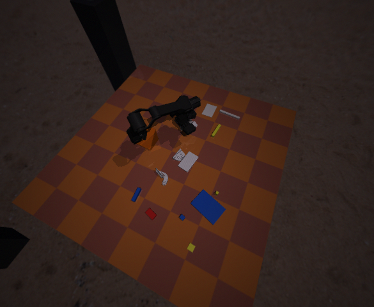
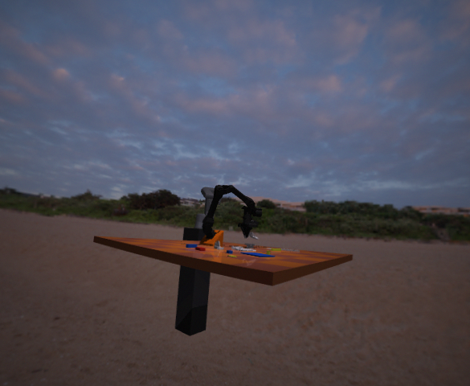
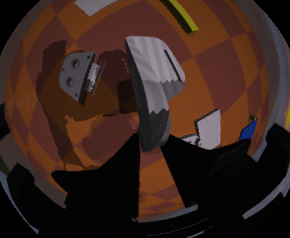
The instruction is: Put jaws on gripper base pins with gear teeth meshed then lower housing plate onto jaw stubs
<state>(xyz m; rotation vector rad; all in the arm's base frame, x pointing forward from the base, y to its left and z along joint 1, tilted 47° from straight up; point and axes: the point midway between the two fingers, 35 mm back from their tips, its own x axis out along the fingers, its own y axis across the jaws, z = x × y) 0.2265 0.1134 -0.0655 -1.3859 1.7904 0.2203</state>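
Note:
My gripper (image 1: 190, 126) (image 2: 247, 236) (image 3: 147, 135) is shut on one end of a grey curved jaw (image 1: 194, 124) (image 2: 254, 236) (image 3: 147, 79), held above the table. A second, whitish curved jaw (image 1: 164, 178) (image 2: 218, 245) lies on the table, with a part standing up. A grey part with two round features and a ridged edge (image 3: 75, 74) is below the held jaw, left in the wrist view; the arm hides it in the top view. A whitish spotted part (image 1: 179, 155) lies beside a white plate (image 1: 188, 161) (image 3: 210, 129). I cannot tell which are the gripper base and housing plate.
A white square (image 1: 209, 110), a pale bar (image 1: 229, 114) and a yellow bar (image 1: 215, 130) (image 3: 182, 16) lie beyond the gripper. A blue plate (image 1: 208, 206), red block (image 1: 150, 213), blue bar (image 1: 135, 194) and small cubes lie nearer. An orange block (image 1: 151, 140) is by the arm's base.

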